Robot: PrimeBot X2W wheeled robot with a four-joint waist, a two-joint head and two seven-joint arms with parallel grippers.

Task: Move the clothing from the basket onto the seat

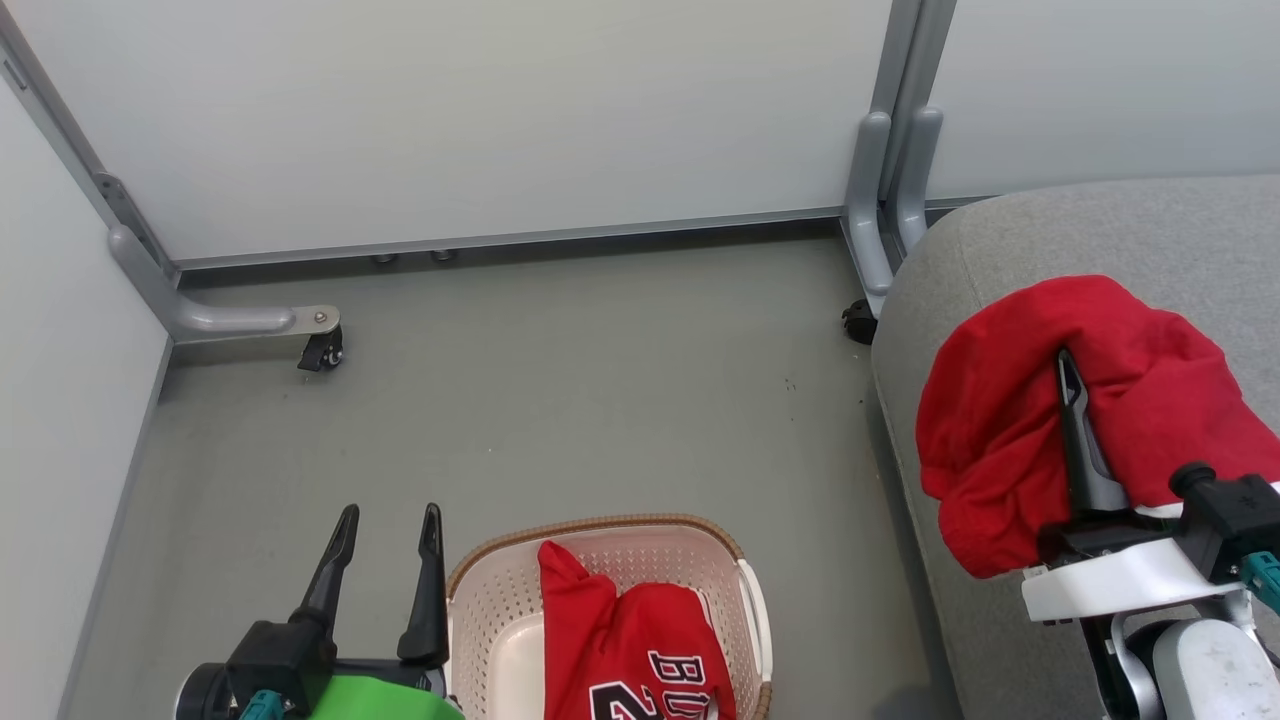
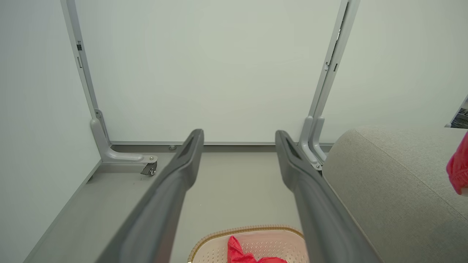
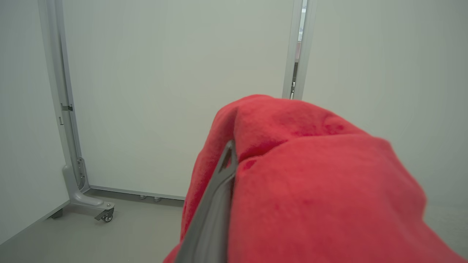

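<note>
Firmly clenched, the right gripper (image 1: 1070,380) pinches a red garment (image 1: 1000,420) that drapes over its fingers, above the near edge of the grey seat (image 1: 1100,230). The left gripper (image 1: 390,512) stands spread wide and empty, just beside the basket (image 1: 600,524), where the lettered jersey (image 1: 625,640) lies. Bare floor (image 1: 560,400) lies open between basket and seat; partition panels (image 1: 500,110) and a caster foot (image 1: 322,352) close the far side.
</note>
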